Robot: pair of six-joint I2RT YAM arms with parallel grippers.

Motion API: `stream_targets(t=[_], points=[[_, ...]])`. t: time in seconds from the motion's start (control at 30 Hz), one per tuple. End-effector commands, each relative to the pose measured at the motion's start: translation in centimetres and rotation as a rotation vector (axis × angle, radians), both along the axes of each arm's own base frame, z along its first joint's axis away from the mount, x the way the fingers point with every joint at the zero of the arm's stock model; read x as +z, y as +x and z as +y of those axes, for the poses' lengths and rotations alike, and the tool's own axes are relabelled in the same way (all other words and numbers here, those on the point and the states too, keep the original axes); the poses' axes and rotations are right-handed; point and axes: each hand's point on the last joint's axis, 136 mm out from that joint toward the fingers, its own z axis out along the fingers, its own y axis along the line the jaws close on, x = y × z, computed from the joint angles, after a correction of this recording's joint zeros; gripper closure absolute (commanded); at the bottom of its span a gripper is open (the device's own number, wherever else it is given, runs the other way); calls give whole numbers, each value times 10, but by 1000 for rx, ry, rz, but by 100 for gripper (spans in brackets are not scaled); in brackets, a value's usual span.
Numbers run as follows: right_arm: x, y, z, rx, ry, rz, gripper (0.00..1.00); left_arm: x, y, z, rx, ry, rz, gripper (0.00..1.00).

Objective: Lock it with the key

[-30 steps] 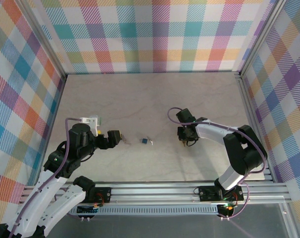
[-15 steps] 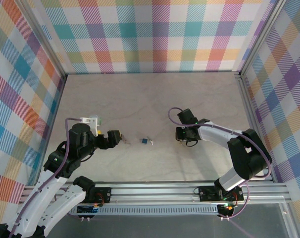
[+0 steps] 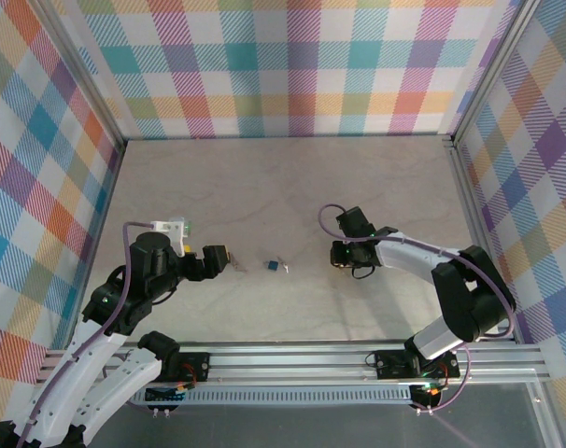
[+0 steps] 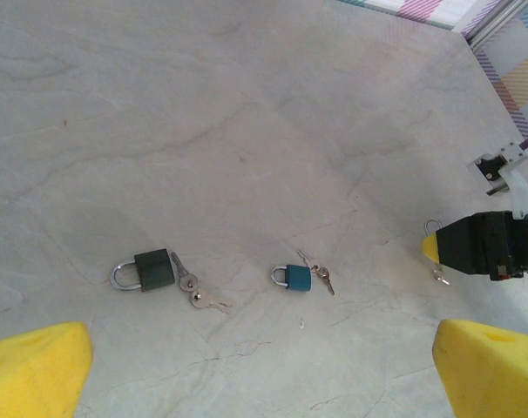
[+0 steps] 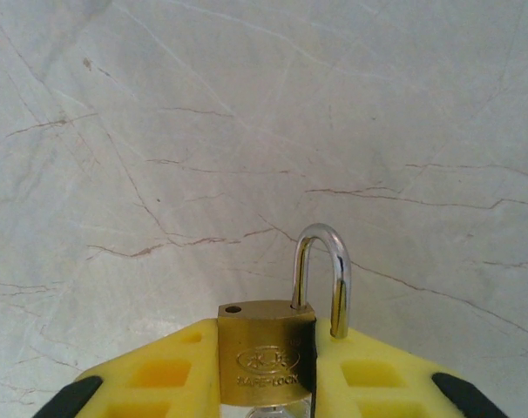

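The right gripper [image 3: 341, 254] is closed narrowly on a brass lock [image 5: 266, 348], pinching the lock's body between its yellow fingers [image 5: 164, 374]. In the right wrist view the lock stands upright in the grip. Its silver shackle [image 5: 321, 257] points away from the camera, over the pale marbled table [image 5: 247, 131]. The shackle is open: one leg sits in the body, the other hangs free beside the body's edge. An empty hole shows on top of the body. In the left wrist view a small key [image 4: 439, 277] hangs just below this gripper's yellow tip. Whether it sits in the brass lock cannot be told.

The left gripper [image 3: 225, 256] is spread wide and holds nothing. Its two yellow fingers [image 4: 37, 361] sit at the bottom corners of the left wrist view, with table between them.

On the table between the two grippers lies a blue lock [image 4: 294, 278], flat, its shackle pointing left in the left wrist view. The blue lock's keys [image 4: 321, 275] lie touching its right side. Left of it, apart, lies a green lock [image 4: 153, 270], also flat with its shackle pointing left. The green lock's keys [image 4: 194, 292] lie against its right side.

In the top view the blue lock is roughly midway between the grippers, and the green lock is near the left gripper's tip. Plaid walls [image 3: 283, 65] enclose the table.
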Motion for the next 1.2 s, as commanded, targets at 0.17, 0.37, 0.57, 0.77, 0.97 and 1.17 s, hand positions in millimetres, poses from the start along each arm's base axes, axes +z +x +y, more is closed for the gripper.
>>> stream_targets(t=[0.17, 0.37, 0.57, 0.77, 0.97, 1.17], points=[[8, -3, 12, 58, 49, -39, 74, -4, -1, 2, -5, 14, 7, 0], [15, -6, 23, 103, 96, -70, 74, -2, -1, 0, 1, -13, 18, 0], [23, -9, 32, 139, 140, -105, 73, 3, 0, -14, 7, -140, 70, 0], [31, -14, 38, 171, 186, -134, 73, -9, 14, -37, 22, -321, 143, 0], [37, -16, 40, 181, 206, -153, 73, -21, 33, -61, 4, -412, 208, 0], [34, -18, 39, 180, 204, -143, 73, -23, 45, -67, 14, -433, 192, 0]])
